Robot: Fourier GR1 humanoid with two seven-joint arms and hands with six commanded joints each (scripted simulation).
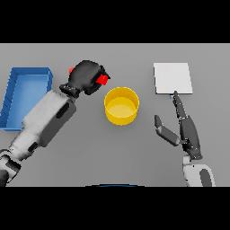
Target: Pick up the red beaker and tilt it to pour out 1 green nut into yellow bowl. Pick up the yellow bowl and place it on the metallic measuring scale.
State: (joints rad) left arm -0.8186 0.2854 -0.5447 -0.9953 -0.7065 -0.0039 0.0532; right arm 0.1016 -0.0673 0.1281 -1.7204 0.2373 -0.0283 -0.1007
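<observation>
Head view: left hand [86,77] fingers round red beaker [104,79] beside yellow bowl [121,105] (right hand [186,130] fingers straight).

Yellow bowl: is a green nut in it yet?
Apparently empty: the yellow bowl shows only yellow inside, no green. The left hand holds the red beaker beside it.

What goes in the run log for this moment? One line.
left hand: holds beaker beside bowl | right hand: open, idle
</observation>
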